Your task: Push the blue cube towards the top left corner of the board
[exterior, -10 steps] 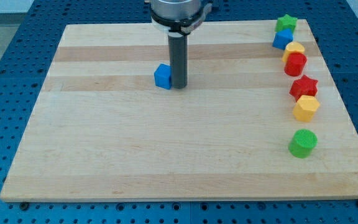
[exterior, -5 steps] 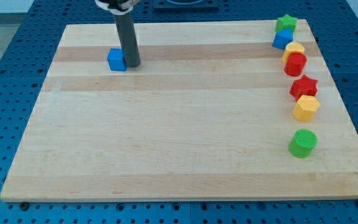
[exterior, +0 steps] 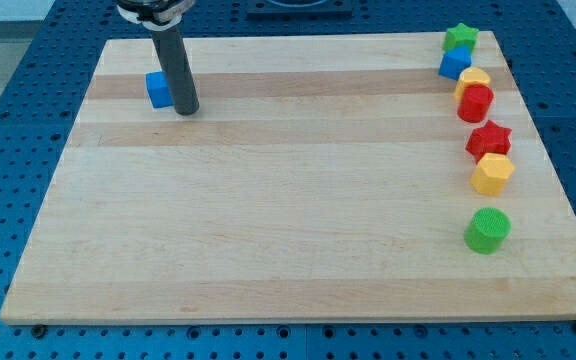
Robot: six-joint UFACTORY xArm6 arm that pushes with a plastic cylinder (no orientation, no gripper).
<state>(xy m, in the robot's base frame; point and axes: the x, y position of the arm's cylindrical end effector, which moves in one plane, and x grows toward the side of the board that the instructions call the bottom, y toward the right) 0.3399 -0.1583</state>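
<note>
Pushed further left, blue cube (exterior: pixel 158 89) touches my tip (exterior: pixel 186 110) on wooden board (exterior: pixel 268 230).

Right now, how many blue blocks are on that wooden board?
2. The blue cube sits near the view's top left, touching my tip; another blue block sits at the top right under a green star. None seem hidden.

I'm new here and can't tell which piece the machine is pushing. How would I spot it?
Look at the wooden board, near the view's top left corner. The blue cube sits there alone, right beside my tip on its left; every other block is lined along the view's right edge.
</note>
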